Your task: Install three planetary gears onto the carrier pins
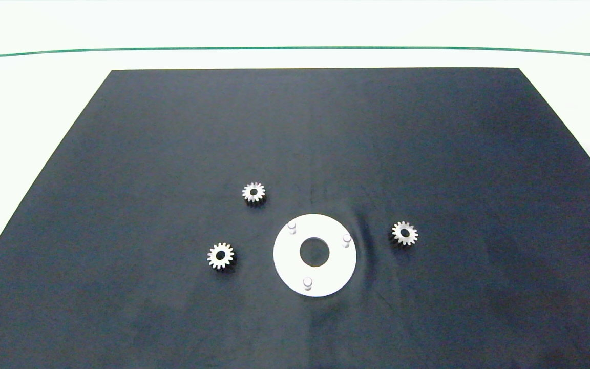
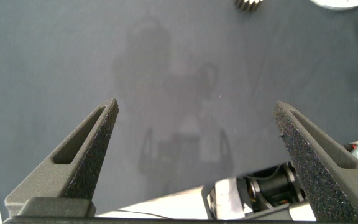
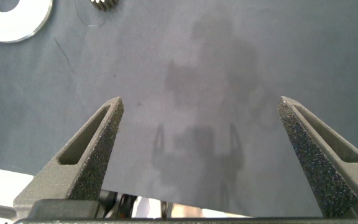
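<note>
Left pincer (image 2: 196, 118) spread, right pincer (image 3: 199, 112) spread, planetary gears (image 1: 253, 192) flat, carrier pins (image 1: 308, 283) upright

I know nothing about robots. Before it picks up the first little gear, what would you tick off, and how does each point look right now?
1. Three planetary gears lie flat and apart on the dark mat: far left gear, near left gear, right gear. Ok.
2. All three carrier pins stand bare on the white disc. Ok.
3. Left gripper open over bare mat. Ok.
4. Right gripper open over bare mat. Ok.
5. Either gripper lined up over a gear: not ok; gears show only at the wrist views' edges.
</note>
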Robot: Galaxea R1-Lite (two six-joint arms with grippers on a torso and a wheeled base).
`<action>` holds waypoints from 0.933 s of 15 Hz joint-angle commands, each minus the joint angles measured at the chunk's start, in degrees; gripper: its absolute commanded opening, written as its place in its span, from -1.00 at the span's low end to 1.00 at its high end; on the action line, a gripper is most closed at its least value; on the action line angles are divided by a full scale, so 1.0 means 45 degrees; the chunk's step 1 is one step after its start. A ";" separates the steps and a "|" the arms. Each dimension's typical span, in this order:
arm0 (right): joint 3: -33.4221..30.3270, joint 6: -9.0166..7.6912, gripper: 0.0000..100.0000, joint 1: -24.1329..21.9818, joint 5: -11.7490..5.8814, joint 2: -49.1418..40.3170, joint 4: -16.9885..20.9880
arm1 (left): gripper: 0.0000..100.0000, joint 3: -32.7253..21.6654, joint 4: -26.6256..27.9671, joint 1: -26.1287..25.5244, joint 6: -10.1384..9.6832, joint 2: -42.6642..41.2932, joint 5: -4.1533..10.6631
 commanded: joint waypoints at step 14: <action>-0.2112 0.0343 1.00 -0.0024 0.0244 0.3805 -0.0250 | 1.00 -0.0641 -0.3443 -0.2570 0.0152 0.7623 0.0155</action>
